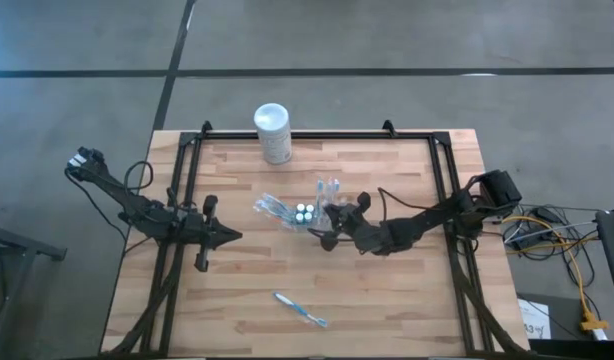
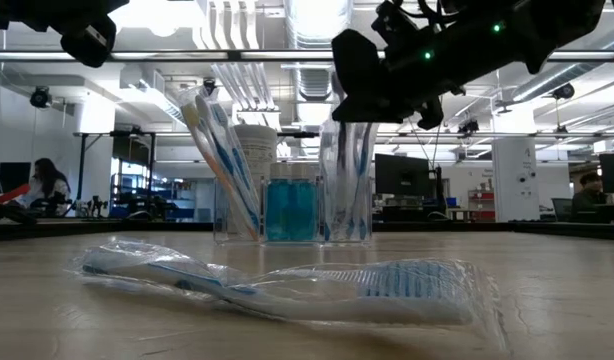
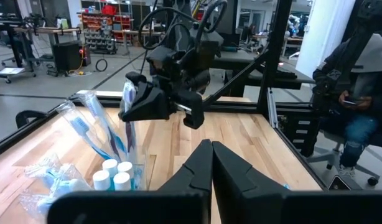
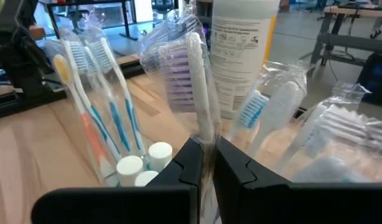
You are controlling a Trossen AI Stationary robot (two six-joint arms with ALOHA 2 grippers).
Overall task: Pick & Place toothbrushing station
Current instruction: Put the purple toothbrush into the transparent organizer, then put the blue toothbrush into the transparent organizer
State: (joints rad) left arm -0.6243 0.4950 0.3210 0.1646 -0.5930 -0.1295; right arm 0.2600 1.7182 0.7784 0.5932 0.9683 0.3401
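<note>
Right wrist view: right pincer [image 4: 206, 163] clenched on a wrapped toothbrush [image 4: 197, 81] in the holder [image 1: 305, 214]; left pincer [image 3: 211, 163] clenched, empty.

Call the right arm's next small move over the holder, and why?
Probably let go of the toothbrush. The right gripper is shut on a wrapped toothbrush, held about upright with its handle down in the clear holder, which already has brushes in it. The left gripper waits shut, off to the side. One more toothbrush still lies on the table.
</note>
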